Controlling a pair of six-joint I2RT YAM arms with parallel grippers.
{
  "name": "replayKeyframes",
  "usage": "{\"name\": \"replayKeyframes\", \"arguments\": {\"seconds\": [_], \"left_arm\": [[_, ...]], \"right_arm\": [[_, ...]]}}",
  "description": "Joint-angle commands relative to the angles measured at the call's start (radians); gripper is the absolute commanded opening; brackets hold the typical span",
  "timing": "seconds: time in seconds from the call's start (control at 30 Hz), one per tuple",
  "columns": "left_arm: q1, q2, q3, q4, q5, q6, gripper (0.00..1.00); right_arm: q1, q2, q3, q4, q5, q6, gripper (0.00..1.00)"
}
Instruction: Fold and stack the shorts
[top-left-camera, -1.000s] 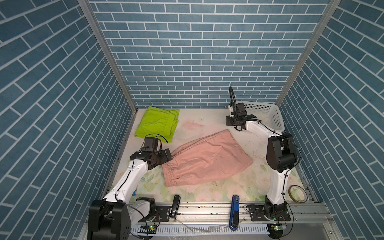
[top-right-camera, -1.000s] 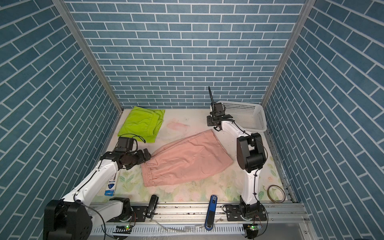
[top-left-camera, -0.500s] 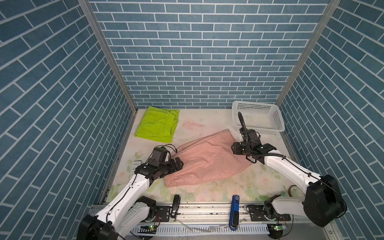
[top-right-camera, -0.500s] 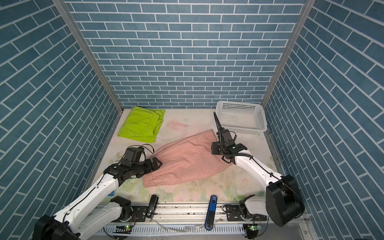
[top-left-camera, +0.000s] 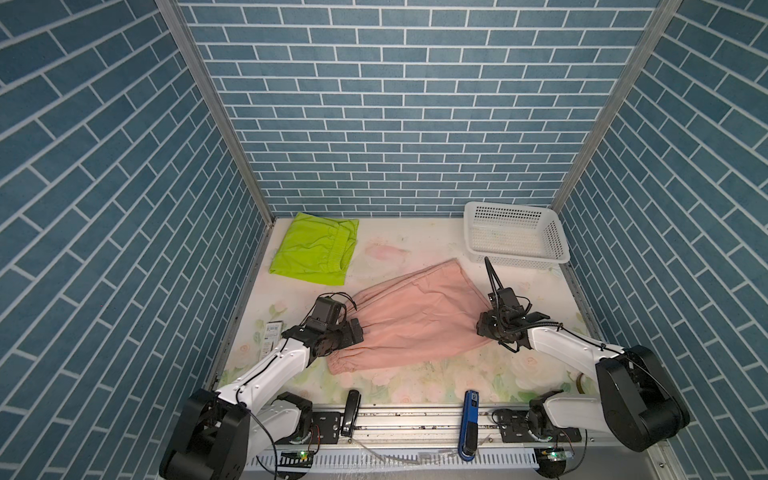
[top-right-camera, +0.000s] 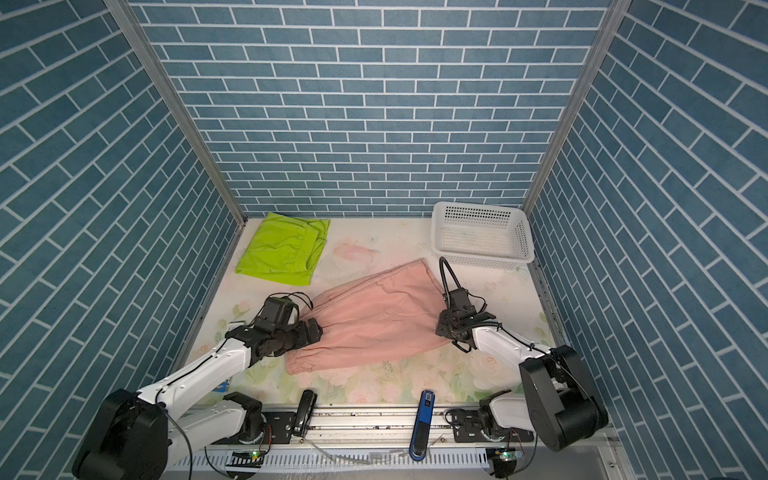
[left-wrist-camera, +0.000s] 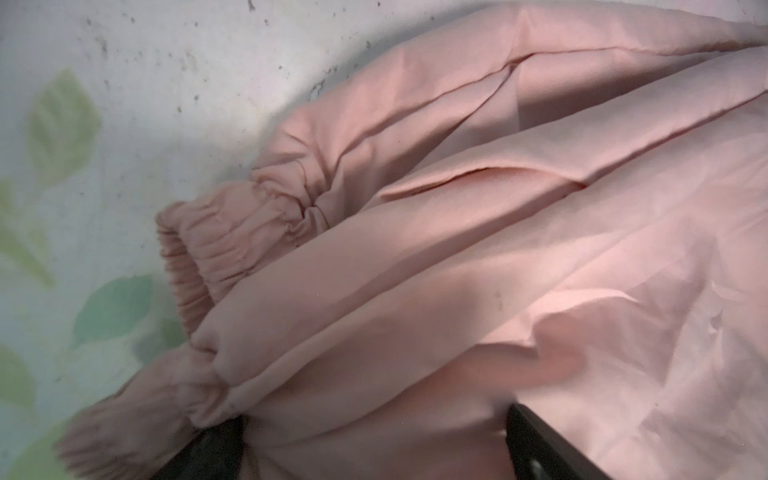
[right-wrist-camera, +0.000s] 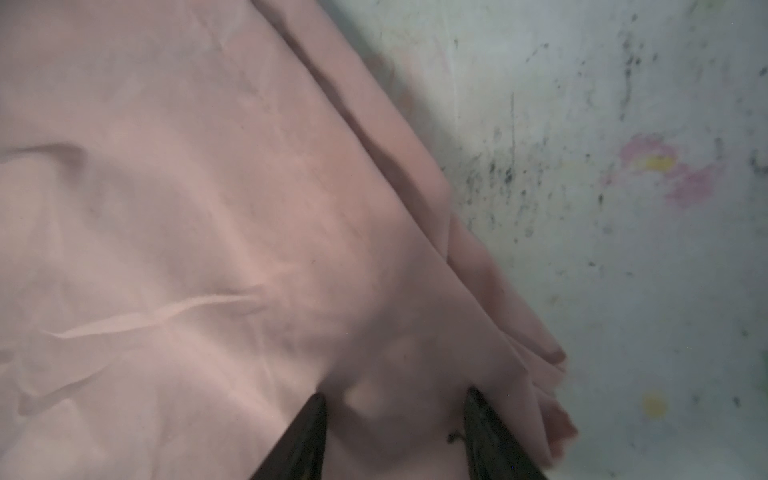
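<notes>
Nearest, the pink shorts lay spread slantwise on the worktop, with the waistband under the left gripper and the hem under the right gripper. Both sets of fingers stood apart over the cloth, clamping nothing. The fabric looked light, limp and likely to slide, so the gathered elastic and the layered hem edge seemed the firmest holds. Farther back, the lime-green shorts lay folded in the left corner, well apart from the white basket.

Blue brick walls — a stained, floral tabletop.
</notes>
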Motion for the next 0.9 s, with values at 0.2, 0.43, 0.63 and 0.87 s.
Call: {"name": "replayKeyframes", "arguments": {"seconds": [0.2,0.43,0.63,0.87], "left_arm": [[0.002,0.104,0.193,0.012,-0.038,0.164,1.0],[0.127,0.01,0.532,-0.479,-0.107,0.216,1.0],[0.487,-0.097,0.632,-0.648,-0.006,0.326,1.0],[0.685,-0.095,0.588,-0.633,0.112,0.363,1.0]], "right_arm": [[0.129,-0.028,0.216,-0.119,-0.038,-0.312,0.57],[0.439,0.144,0.404,-0.043,-0.054,-0.533,0.61],[0.691,0.389,0.596,0.053,-0.004,-0.736,0.64],[0.829,0.621,0.798,0.074,-0.032,-0.923,0.68]]}}
